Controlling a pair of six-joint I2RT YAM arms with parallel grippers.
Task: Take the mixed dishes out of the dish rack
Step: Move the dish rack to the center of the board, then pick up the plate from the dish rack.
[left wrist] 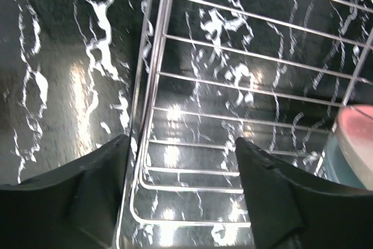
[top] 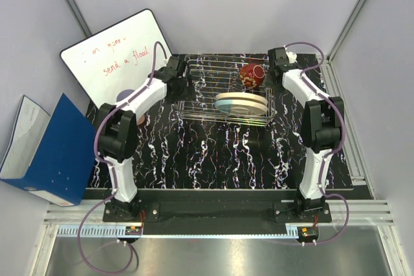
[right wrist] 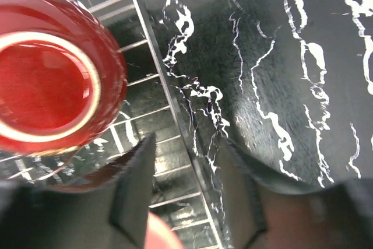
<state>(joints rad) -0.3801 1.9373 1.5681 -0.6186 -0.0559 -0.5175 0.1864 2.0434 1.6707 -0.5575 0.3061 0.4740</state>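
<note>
The silver wire dish rack point(top: 206, 86) stands at the back middle of the table. Two stacked plates point(top: 240, 103), pink over light blue, rest in its near right part, and the red patterned bowl point(top: 251, 74) lies on its side at the far right corner. My left gripper point(top: 183, 81) is open at the rack's left end, and in the left wrist view it point(left wrist: 183, 170) straddles the rim wire point(left wrist: 157, 68), with the plates' edge point(left wrist: 356, 144) at the right. My right gripper point(right wrist: 186, 188) is open astride the right rim point(right wrist: 169, 86), beside the bowl point(right wrist: 52, 80).
A whiteboard point(top: 119, 53) with red writing leans at the back left, and a blue binder point(top: 52, 150) lies off the table's left edge. Small lavender point(top: 127, 94) and salmon point(top: 140, 119) shapes peek from under the left arm. A blurred pink edge point(right wrist: 160, 234) shows under my right gripper.
</note>
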